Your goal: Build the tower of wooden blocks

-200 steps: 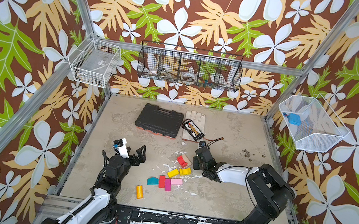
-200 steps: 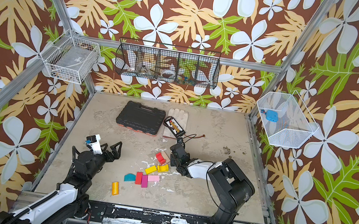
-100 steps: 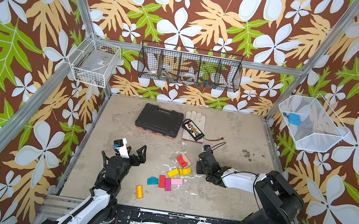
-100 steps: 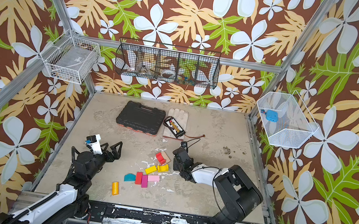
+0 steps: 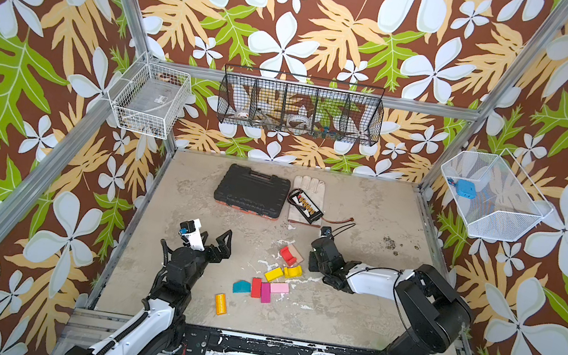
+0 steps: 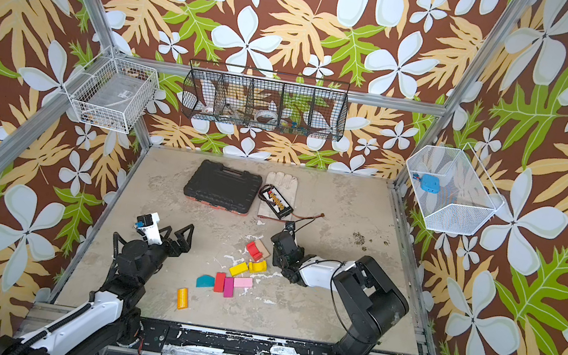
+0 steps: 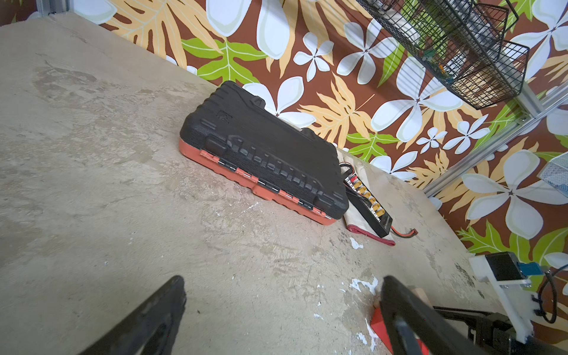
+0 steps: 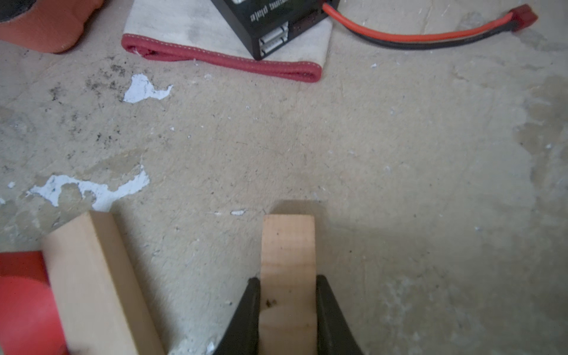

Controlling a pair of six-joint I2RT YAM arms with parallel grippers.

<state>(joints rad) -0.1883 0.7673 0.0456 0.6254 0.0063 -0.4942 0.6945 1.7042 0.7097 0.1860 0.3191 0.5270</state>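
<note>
Between the fingers of the right pincer (image 8: 287,279) sits a tan block (image 8: 288,242), clamped across its narrow width. Its long axis runs straight ahead, in line with the fingers, so the free end points away from the wrist. Whether the block is raised off the desk or resting on it cannot be told.

Just beside this pincer, on the side facing the left arm, lies a second tan block (image 8: 92,276). Its long axis is almost parallel to the held one, slightly splayed, with a strip of bare desk between them. A red arch (image 5: 286,255) touches that second block on the side away from the pincer.

Further off on that same side, and back toward the robot's base, the other wood blocks lie loose and flat. A yellow block (image 5: 274,273) and a yellow arch (image 5: 293,271) are nearest. Then come a pink block (image 5: 279,287), a magenta block (image 5: 265,293), a red block (image 5: 255,287) and a teal wedge (image 5: 241,287), close together. An orange cylinder (image 5: 220,303) is farthest. No tower stands yet.

The left pincer (image 5: 214,242) hovers apart from all of them, jaws spread wide and empty, with the loose blocks lying between the two pincers. The right arm is much the nearer to the tan and red pair.

The coming move probably turns on bringing the held block alongside or onto its near-parallel neighbour. That seems to call for a short sideways shift rather than a turn.
</note>
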